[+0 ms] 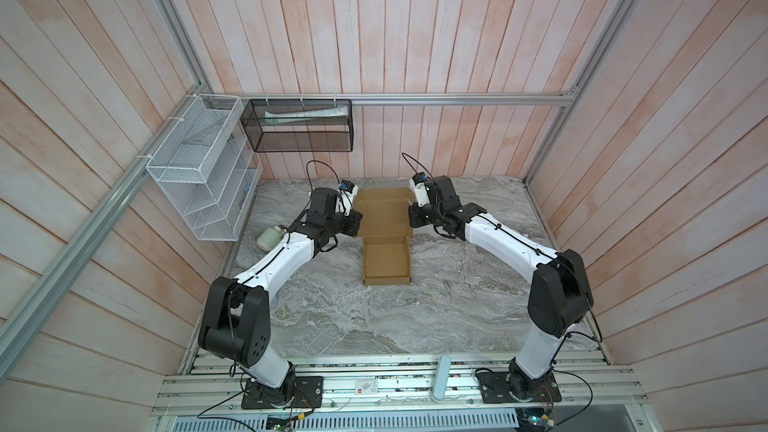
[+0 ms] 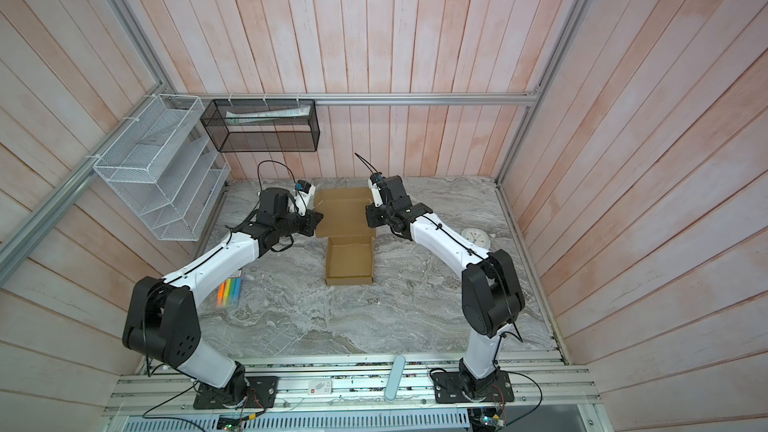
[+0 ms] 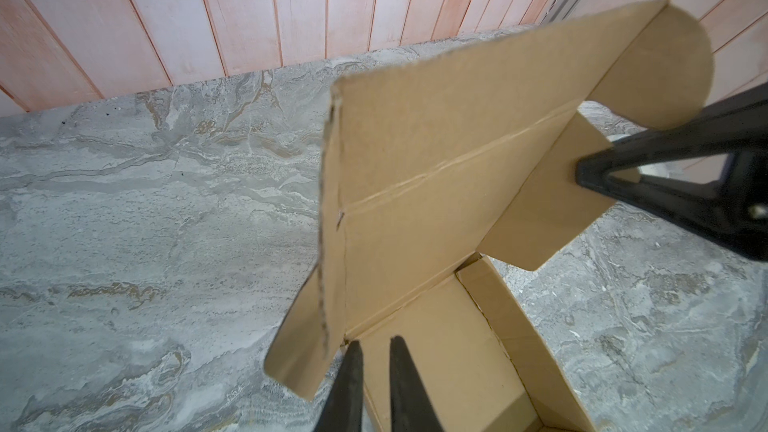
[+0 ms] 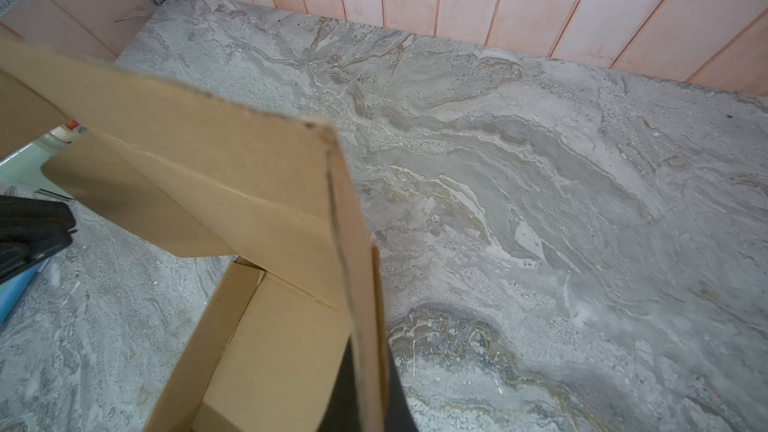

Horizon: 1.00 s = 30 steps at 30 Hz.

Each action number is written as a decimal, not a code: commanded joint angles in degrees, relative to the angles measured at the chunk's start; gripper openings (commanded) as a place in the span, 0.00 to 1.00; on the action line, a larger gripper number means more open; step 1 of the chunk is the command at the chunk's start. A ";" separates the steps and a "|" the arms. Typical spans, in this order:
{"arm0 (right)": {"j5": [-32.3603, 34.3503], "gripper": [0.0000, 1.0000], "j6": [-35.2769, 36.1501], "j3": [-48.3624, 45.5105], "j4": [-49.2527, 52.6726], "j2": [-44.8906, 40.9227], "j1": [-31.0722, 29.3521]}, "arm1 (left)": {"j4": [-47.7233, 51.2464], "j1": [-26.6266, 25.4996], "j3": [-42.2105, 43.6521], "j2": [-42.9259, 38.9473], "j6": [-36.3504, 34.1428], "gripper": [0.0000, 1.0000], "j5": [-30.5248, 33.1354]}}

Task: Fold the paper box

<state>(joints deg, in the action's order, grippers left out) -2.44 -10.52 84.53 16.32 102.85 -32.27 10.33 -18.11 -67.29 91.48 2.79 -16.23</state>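
Black fingers of your left claw (image 3: 376, 342) sit closest to the lens, with a narrow gap between them and nothing pinched that you can see. The lid's near side flap (image 3: 297, 351) hangs just beside them. Your right claw (image 4: 368, 351) is clamped tight on the opposite side flap (image 4: 355, 243), and the board's edge runs straight out between the jaws.

Look in a top view and you find the paper box (image 1: 385, 241) on the marble table (image 1: 332, 317), a little toward 12 o'clock from the middle. Its shallow tray (image 1: 385, 261) already stands formed at the 6 o'clock end. The lid (image 1: 384, 218) rises from the tray's back wall toward 12 o'clock, with your left claw at its 9 o'clock and your right at its 3 o'clock.

Expect the cardboard to be light and stiff. It should bend willingly only along its scored creases and buckle anywhere else. The plain brown face looks smooth, so a shallow pinch may slip, and a hard one could crush the fluted edge. Being so light, the tray will probably skate on the marble if you push sideways. Take each side flap low, close to its crease, and leave the rounded tab (image 3: 656, 64) free for tucking
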 commanded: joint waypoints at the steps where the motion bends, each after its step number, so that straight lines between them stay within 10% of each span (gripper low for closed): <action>1: 1.12 0.00 -0.46 1.77 0.29 -1.25 -0.38 | 0.52 0.27 -0.17 -1.25 0.30 0.20 0.43; 10: 1.09 0.00 -0.37 1.61 0.47 -1.51 -0.40 | 0.52 1.86 -0.06 -2.36 -1.97 0.35 5.99; 30: 1.47 0.00 -1.16 1.80 0.09 -1.34 -0.64 | -4.09 2.55 0.60 0.72 1.26 0.34 -3.87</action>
<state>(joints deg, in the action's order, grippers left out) -1.67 -10.94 84.53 16.36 102.85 -32.56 7.81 -15.53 -67.29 91.72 3.29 -17.69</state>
